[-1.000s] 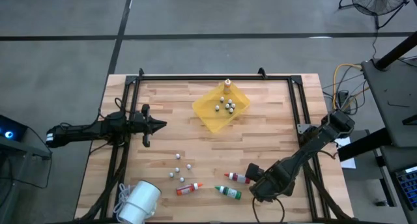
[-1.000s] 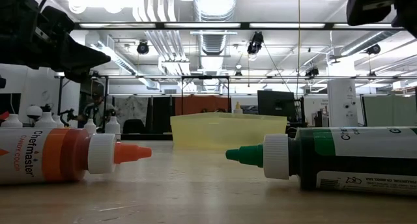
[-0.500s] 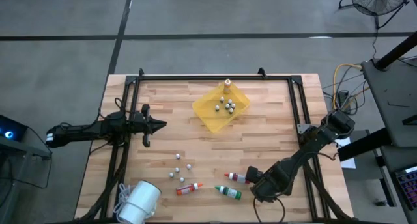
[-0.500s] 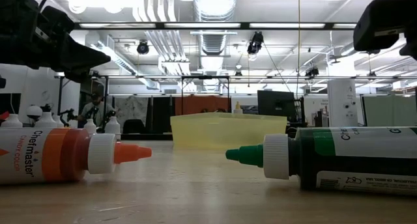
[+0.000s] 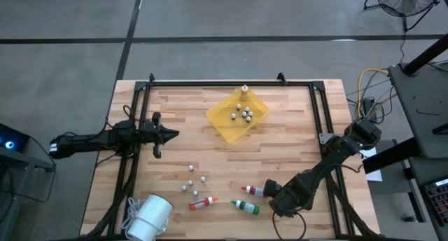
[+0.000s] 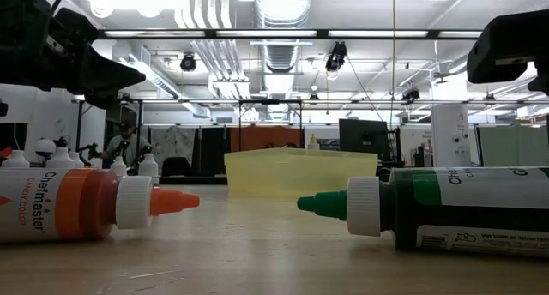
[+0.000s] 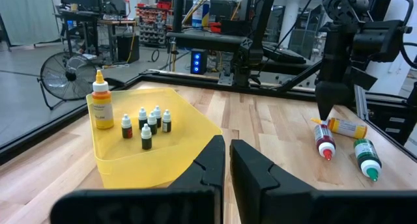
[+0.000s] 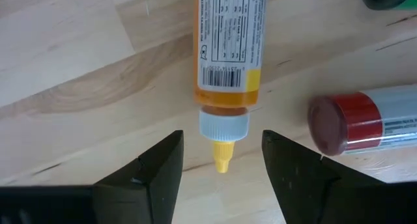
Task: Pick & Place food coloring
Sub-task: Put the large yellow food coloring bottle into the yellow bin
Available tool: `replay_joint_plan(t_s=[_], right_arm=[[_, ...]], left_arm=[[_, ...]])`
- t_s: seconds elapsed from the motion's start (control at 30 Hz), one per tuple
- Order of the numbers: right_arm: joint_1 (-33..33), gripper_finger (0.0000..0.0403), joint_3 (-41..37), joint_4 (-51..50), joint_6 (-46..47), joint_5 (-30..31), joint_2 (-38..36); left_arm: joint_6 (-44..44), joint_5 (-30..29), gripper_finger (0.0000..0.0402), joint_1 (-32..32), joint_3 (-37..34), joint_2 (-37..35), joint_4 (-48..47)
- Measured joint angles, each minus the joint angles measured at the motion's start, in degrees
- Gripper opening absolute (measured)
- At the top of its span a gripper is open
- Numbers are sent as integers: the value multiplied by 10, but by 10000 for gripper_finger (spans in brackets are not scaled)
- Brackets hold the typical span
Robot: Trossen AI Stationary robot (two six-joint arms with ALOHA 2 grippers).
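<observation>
At the lower right of the high view, your right tool [image 5: 274, 193] sits low over the wooden table [image 5: 182, 139] with its jaws about half open and nothing gripped between them yet. In the right wrist view the two dark fingers [image 8: 156, 168] stand either side of the pointed tip of a yellow-capped bottle [image 8: 227, 51], which lies flat on the wood; the fingers do not touch it. Just beside it in that view lies a red bottle [image 8: 365, 123], also on its side.

Look at the high view's lower middle and you find the rest of the food coloring lying on the table: a red-capped bottle [image 5: 255, 191] right by the right tool, a green bottle [image 5: 246, 207] just below it, and an orange bottle [image 5: 202, 202] further left. A few small white-capped bottles [image 5: 191, 179] are scattered above the orange bottle, and a white roll [image 5: 150, 216] lies at the lower left corner.

Near the top centre of the high view stands the yellow tray [image 5: 222, 128], holding one upright yellow-orange bottle [image 5: 245, 92] and several tiny white-capped bottles [image 5: 245, 113].

Your left tool [image 5: 172, 134] waits at the left side of the table, clear of everything, its jaws closed together and holding nothing.
</observation>
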Motion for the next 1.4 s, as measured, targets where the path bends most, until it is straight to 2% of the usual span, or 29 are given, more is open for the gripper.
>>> replay_joint_plan(t_s=[1.13,1.4], right_arm=[[0,200,-27,58,-24,-7,0],[0,176,-34,66,-23,-28,0]], left_arm=[[0,0,0,0,0,0,0],[0,0,0,0,0,0,0]])
